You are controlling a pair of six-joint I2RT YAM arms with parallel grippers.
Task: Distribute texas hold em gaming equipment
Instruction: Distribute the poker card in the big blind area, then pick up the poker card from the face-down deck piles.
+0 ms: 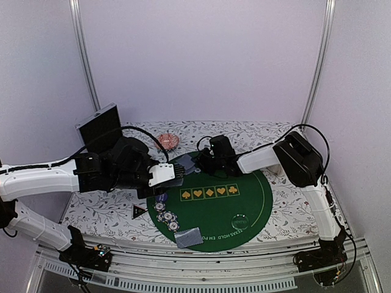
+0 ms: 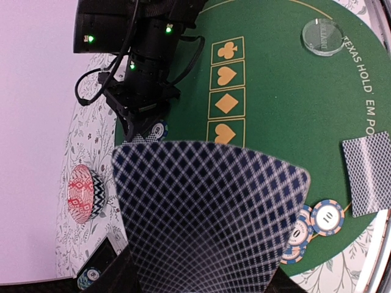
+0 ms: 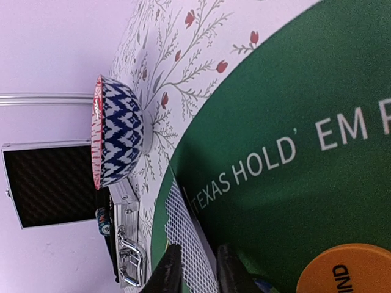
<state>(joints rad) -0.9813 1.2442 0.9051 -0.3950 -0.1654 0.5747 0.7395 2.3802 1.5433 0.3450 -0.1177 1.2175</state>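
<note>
My left gripper (image 1: 171, 174) is part open around playing cards (image 2: 208, 213) with blue diamond backs, held over the left rim of the green mat (image 1: 250, 195); the cards hide its fingers in the left wrist view. My right gripper (image 3: 197, 271) stands at the mat's far-left rim (image 1: 203, 161), its fingers (image 3: 170, 268) slightly open on either side of one card (image 3: 186, 238) seen on edge. Striped chips (image 1: 165, 215) lie on the mat's left side and also show in the left wrist view (image 2: 319, 218). A face-down card (image 1: 188, 237) lies at the front. An orange button disc (image 3: 347, 268) lies by the right gripper.
A pink patterned dish (image 1: 168, 141) sits behind the mat on the floral cloth. A black open case (image 1: 98, 127) stands at the back left, its metal latch (image 3: 131, 259) showing in the right wrist view. A clear round disc (image 1: 239, 221) lies front right on the mat. A black triangle (image 1: 139, 211) lies left of the chips.
</note>
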